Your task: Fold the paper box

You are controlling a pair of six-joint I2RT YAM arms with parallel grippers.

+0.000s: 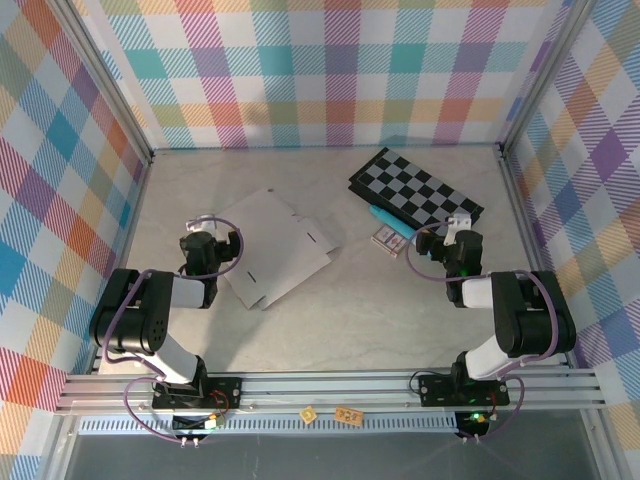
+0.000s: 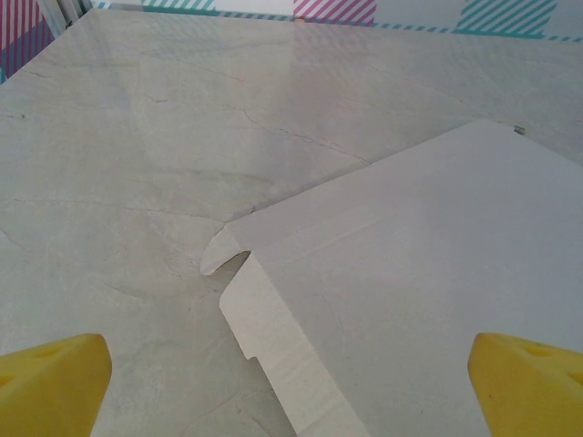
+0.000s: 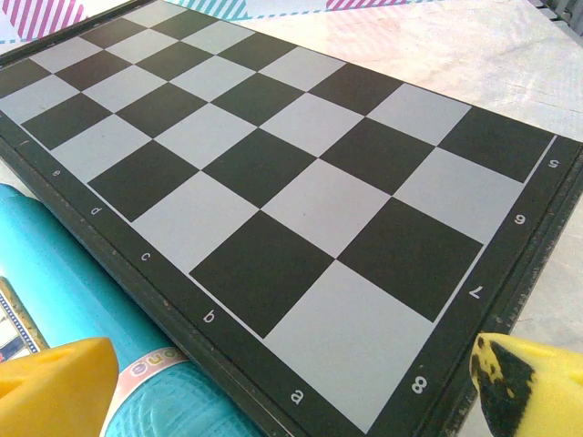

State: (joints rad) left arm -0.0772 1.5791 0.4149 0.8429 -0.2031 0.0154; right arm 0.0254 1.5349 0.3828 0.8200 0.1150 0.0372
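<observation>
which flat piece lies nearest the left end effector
The plain white cardboard sheet, right at the left end effector; the checkered board sits far right.

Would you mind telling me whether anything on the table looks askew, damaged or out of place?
Nothing looks spilled or damaged. The paper box lies flat and unfolded, turned diagonal to the table edges. The checkered board at far right sits also askew, with a teal tube and a small packet beside its near edge.
</observation>
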